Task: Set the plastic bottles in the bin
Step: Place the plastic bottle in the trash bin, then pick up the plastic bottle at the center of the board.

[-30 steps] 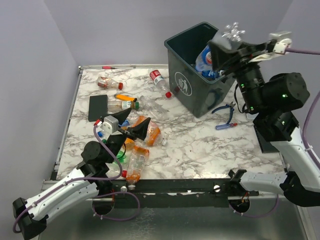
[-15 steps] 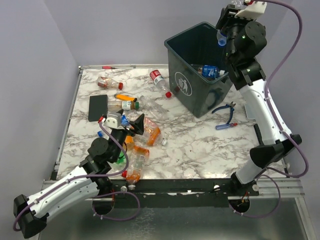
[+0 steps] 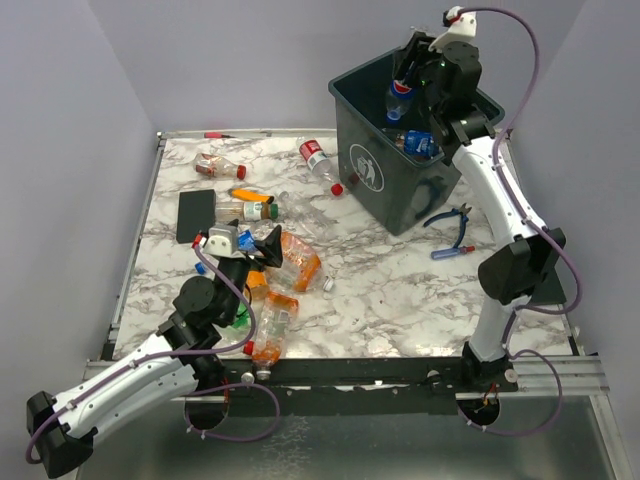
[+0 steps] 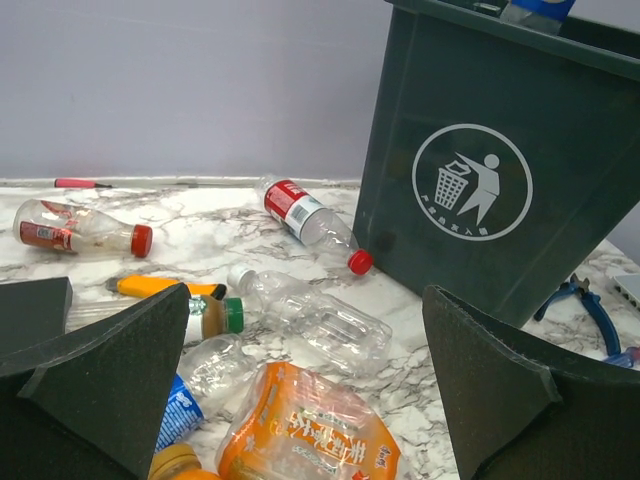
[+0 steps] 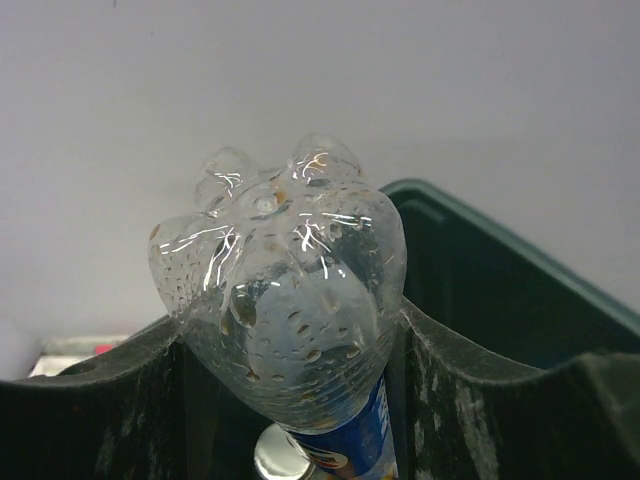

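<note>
The blue-labelled bottle (image 3: 399, 100) now hangs over the bin (image 3: 385, 190). My right gripper (image 5: 290, 370), clamped on it, has swung in from the right, so letting go should drop it inside. My left gripper (image 3: 258, 245) stays wide above the crushed orange bottle (image 3: 300, 262).

Your right gripper (image 3: 410, 82) has swung left from the bin's (image 3: 385, 175) right edge, and now it holds the blue-labelled bottle (image 3: 398, 101) neck-down over the open top.
</note>
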`<action>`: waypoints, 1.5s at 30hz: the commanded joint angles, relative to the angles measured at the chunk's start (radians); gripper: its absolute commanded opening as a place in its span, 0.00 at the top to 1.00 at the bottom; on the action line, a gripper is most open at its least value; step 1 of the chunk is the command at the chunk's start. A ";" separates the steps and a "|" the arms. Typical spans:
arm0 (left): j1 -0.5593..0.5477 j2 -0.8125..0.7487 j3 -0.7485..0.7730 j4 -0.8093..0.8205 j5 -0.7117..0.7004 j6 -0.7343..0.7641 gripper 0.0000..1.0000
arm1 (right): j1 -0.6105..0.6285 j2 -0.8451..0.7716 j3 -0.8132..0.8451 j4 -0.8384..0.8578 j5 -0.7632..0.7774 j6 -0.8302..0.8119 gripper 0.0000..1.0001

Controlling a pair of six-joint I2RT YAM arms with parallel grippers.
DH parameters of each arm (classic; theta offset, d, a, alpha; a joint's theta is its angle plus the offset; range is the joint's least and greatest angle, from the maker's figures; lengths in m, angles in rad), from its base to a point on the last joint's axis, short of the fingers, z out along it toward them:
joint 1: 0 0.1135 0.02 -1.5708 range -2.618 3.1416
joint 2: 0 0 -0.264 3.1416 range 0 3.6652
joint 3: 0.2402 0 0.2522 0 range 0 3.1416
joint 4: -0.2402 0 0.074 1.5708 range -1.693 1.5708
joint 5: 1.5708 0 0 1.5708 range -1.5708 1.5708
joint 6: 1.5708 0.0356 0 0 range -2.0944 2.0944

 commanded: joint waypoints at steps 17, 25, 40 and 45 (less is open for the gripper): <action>-0.001 0.012 0.028 -0.016 -0.017 0.025 0.01 | -0.003 -0.020 0.033 -0.114 -0.177 0.092 0.08; 0.000 0.019 0.029 -0.015 -0.024 0.025 0.01 | 0.035 -0.200 0.005 -0.103 -0.322 0.113 0.14; 0.000 0.066 0.031 -0.016 -0.043 0.026 0.01 | 0.429 -0.751 -0.638 -0.046 -0.644 0.149 0.17; 0.000 0.085 0.032 -0.019 -0.071 0.058 0.01 | 0.512 -0.865 -0.858 -0.090 -0.496 0.120 0.17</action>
